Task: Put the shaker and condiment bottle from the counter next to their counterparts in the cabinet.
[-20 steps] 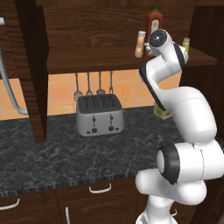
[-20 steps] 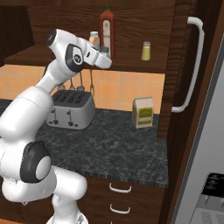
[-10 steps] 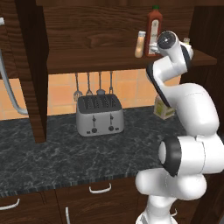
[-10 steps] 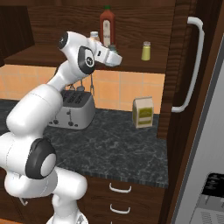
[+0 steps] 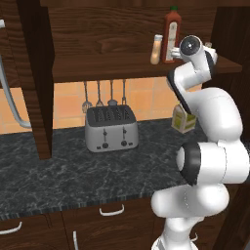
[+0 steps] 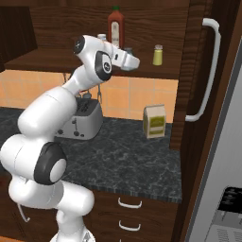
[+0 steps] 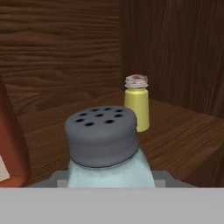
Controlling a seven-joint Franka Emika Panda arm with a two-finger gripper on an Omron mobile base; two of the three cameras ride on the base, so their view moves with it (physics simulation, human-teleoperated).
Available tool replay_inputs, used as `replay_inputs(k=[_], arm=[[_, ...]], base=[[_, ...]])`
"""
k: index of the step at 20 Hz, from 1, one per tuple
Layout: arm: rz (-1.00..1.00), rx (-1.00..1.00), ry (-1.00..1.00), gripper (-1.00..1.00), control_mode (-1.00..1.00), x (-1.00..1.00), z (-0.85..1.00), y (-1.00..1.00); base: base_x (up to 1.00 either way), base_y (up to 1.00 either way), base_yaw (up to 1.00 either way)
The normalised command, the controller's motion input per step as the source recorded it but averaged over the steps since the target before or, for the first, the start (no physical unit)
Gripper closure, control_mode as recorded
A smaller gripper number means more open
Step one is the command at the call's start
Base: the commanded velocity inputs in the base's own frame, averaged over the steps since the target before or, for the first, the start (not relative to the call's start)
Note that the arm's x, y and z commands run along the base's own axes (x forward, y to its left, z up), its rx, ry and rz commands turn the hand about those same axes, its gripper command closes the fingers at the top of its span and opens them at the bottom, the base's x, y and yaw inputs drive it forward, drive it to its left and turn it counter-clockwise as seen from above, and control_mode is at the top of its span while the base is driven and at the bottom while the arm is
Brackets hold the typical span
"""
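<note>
Up on the cabinet (image 6: 56,61) shelf, at the end of the raised arm: the gripper (image 6: 134,62), level with the plank. In the hand view, close before the camera, the pale blue-grey shaker (image 7: 107,153) with its grey perforated cap, upright, just above the gripper body; fingertips hidden behind it, so hard to tell how far the jaws stand apart, though apparently closed around the shaker's base. Beyond it, at about 1 o'clock in the hand view, the yellow-green shaker (image 7: 137,104) with pale cap, upright on the plank, apart from the held one. At 9 o'clock in that view, the edge of the dark red sauce bottle (image 7: 11,144). In the left base view, the red sauce bottle (image 5: 171,33) with green cap on the shelf, the orange-tan condiment bottle (image 5: 156,49) just beside it at its 9 o'clock. In the right base view, the yellow-green shaker (image 6: 158,55) at 3 o'clock from the gripper, near but not touching. Below, on the black marbled counter (image 5: 73,176): a silver toaster (image 5: 111,128) under hanging utensils (image 5: 104,93), and a small yellowish carton (image 6: 154,121) near the wall.
</note>
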Motion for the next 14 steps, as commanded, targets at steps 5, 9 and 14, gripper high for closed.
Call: replay_inputs(k=[5,9,14], arm=[[0.00,-0.02,0.00,1.00,-1.00,0.24,0.00,-0.29],[0.00,-0.02,0.00,1.00,-1.00,0.23,0.00,-0.34],[0.00,-0.01,0.00,1.00,-1.00,0.31,0.00,-0.31]], base=[[0.00,0.00,0.00],[0.00,0.00,0.00],[0.00,0.00,0.00]])
